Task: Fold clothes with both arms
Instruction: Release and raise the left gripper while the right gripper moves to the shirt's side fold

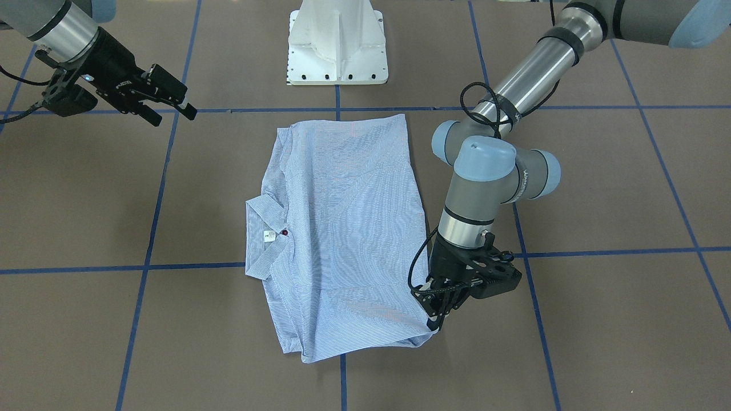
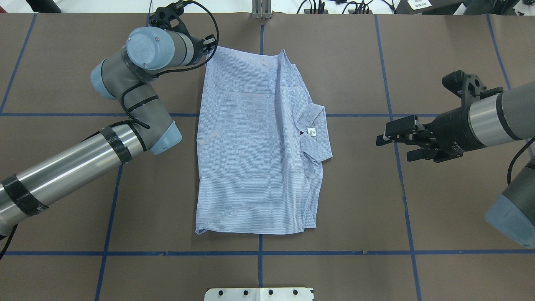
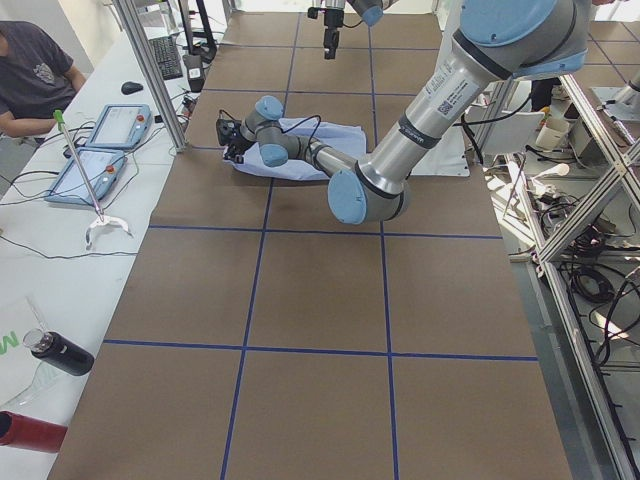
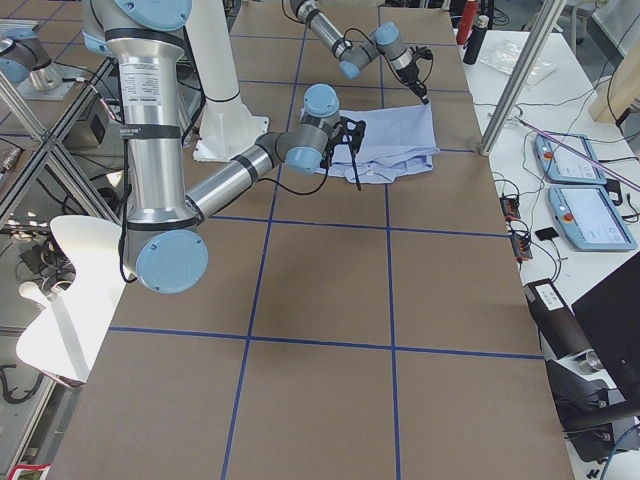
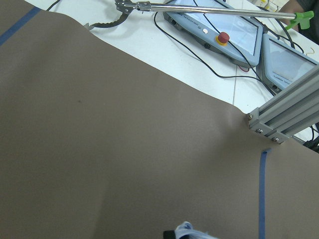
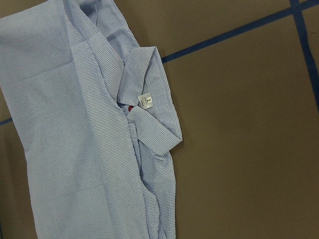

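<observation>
Shirt lies folded flat, left fingers pinching 1 corner.

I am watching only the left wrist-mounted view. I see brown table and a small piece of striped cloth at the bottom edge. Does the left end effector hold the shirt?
Observer: It seems so. In the front-facing view the left end effector is closed on a corner of the light blue striped shirt, on the operators' side.
Operator: Where is the right end effector?
Observer: The right end effector hangs open, apart from the shirt, on the collar side.
Operator: Is the shirt already folded?
Observer: It lies as a rough rectangle, with no sleeves showing. The collar with its small white label sticks out on one long edge.
</observation>
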Tool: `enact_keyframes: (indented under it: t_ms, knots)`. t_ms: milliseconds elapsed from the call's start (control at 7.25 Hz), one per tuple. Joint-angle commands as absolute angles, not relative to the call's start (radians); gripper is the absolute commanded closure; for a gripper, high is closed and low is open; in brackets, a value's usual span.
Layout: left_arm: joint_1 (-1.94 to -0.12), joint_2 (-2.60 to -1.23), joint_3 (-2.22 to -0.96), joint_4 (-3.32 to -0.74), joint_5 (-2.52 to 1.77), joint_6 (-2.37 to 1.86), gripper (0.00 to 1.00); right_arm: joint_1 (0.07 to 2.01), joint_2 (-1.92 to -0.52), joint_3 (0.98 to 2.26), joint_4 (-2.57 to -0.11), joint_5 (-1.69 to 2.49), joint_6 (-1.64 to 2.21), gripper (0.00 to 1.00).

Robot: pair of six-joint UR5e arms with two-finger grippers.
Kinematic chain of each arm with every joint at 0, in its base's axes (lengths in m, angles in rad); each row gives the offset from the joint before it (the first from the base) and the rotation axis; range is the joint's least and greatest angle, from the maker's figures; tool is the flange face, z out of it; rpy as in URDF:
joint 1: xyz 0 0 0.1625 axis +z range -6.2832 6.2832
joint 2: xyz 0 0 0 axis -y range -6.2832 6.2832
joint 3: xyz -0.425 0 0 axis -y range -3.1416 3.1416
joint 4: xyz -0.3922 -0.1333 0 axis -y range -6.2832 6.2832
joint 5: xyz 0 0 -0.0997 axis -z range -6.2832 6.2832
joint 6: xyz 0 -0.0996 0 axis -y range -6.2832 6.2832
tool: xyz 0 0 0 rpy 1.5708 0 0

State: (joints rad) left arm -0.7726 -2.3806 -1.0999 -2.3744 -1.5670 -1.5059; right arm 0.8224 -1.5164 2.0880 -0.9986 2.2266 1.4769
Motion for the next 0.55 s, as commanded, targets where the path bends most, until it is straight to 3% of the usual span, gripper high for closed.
enact_keyframes:
  t_ms: [0,414]
  knots:
    - [-0.782,-2.381,-1.097,-2.379,-1.562,-1.499,0.00,0.802,-1.502,2.085,-1.000,2.139,1.467,0.00]
    - [-0.822,-2.298,-1.226,-2.361,-1.661,-1.447,0.00,0.749,-1.343,1.932,-1.005,2.043,1.370,0.00]
